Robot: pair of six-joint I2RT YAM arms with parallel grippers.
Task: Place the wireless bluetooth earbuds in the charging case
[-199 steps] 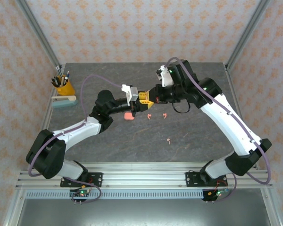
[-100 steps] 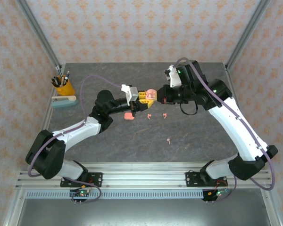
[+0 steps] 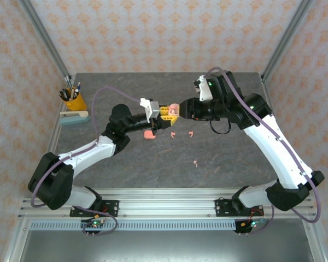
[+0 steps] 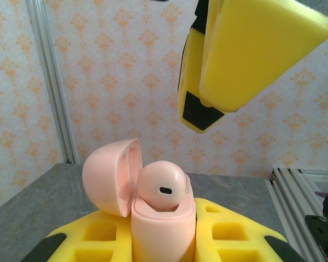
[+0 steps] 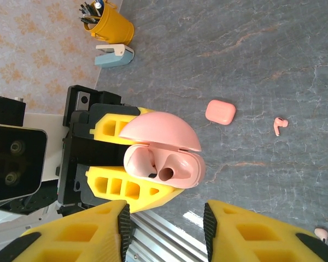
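My left gripper [image 3: 167, 112] is shut on the pink charging case [image 3: 175, 107], held upright above the table with its lid [image 4: 110, 174] hinged open. One pale-pink earbud [image 4: 161, 188] sits in a well of the case [image 5: 175, 169]; the well beside it [image 5: 167, 174] is empty. My right gripper [image 5: 167, 229] hovers just right of the case, open, with nothing between its yellow fingers [image 4: 246, 54]. Three loose earbuds lie on the table: two side by side [image 3: 174, 134] [image 3: 191, 133] and one nearer [image 3: 195, 162].
A second pink case [image 3: 150, 134], closed, lies on the table below the left gripper. A yellow pen cup [image 3: 74, 101] and a teal-and-white stapler [image 3: 74, 117] stand at the far left. Metal frame posts flank the grey table [image 3: 235, 158].
The right gripper has drawn back to the right, away from the held case, and its jaws have opened. The earbud stays seated in the case. The left arm has barely moved.
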